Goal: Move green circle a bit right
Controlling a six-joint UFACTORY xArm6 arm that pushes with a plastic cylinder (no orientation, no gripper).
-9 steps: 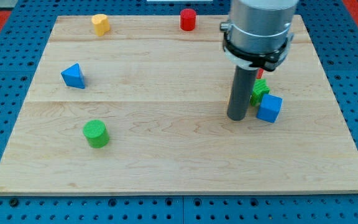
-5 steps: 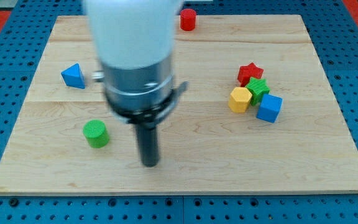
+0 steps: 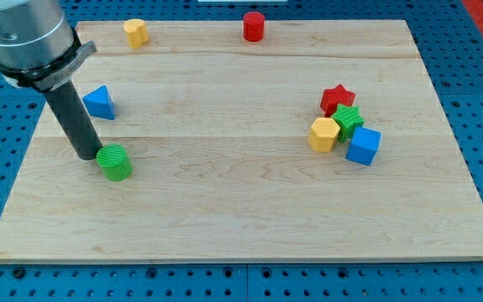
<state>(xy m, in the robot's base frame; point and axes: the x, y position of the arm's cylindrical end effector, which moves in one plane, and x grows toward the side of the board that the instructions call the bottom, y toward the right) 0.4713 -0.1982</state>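
The arm carries no pincer, only a dark rod, so nothing is held. My tip [image 3: 86, 156] rests on the bench [image 3: 241, 210] at the view's left, touching or just beside the upper left edge of the green circle [image 3: 114, 163], which sits in the lower left part of the board. A blue triangle [image 3: 99, 101] lies near the rod, toward the view's top. Along the top edge stand a yellow block [image 3: 136, 33] and a red cylinder [image 3: 253, 26]. Well apart, at the view's right, a cluster sits close together: a red star [image 3: 337, 98], a green star [image 3: 349, 120], a yellow hexagon block [image 3: 324, 133] and a blue cube [image 3: 363, 146].
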